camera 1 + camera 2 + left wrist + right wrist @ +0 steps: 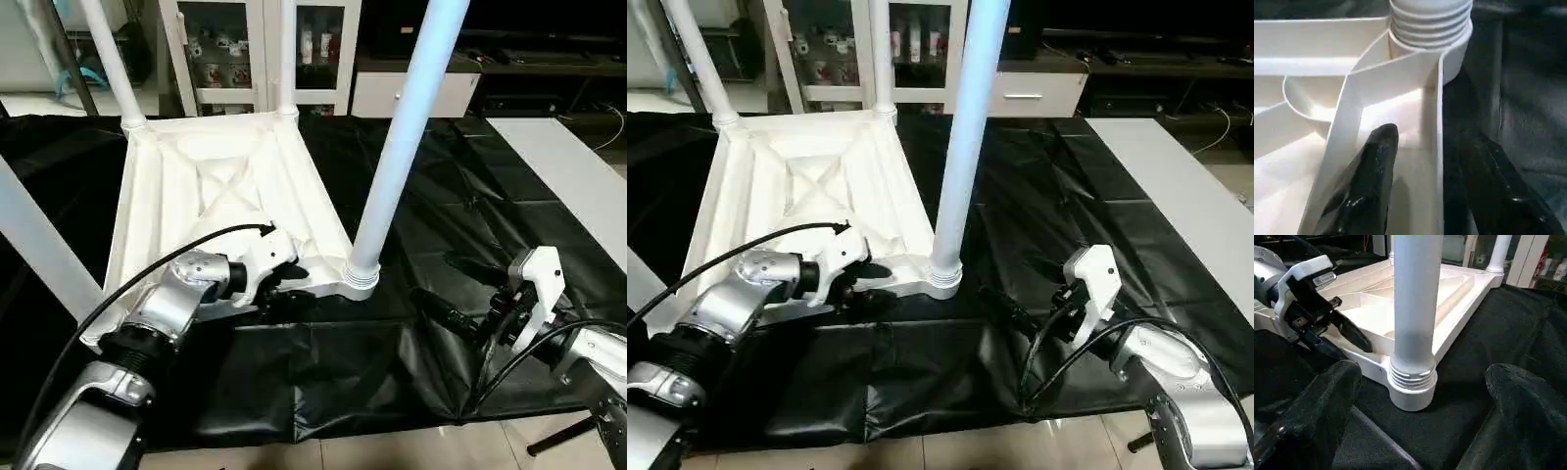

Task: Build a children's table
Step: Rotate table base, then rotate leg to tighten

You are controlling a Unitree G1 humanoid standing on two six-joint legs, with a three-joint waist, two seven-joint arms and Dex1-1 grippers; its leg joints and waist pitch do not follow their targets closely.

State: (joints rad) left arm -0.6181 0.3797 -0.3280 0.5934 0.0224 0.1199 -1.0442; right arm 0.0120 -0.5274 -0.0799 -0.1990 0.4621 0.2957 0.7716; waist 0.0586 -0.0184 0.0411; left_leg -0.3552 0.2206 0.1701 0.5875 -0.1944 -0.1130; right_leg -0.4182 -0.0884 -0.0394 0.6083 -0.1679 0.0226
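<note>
Left end effector (pixel 286 292) straddles the table top (pixel 196 186) rim, not clamped yet (right end effector (pixel 460 294) gapes); grip squarely beside the near leg (pixel 402 147).

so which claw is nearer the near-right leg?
Left. The left claw straddles the tabletop rim beside that leg; the right claw hangs apart over the black sheet.

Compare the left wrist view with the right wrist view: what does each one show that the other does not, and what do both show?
Left wrist view: the left claw's fingers straddling the table top's rim, one inside, one outside on the black sheet.

Right wrist view: the whole left claw from outside, two far legs, and the right claw's spread fingers apart from the table.

Both: the near leg seated in its ribbed corner socket.
</note>
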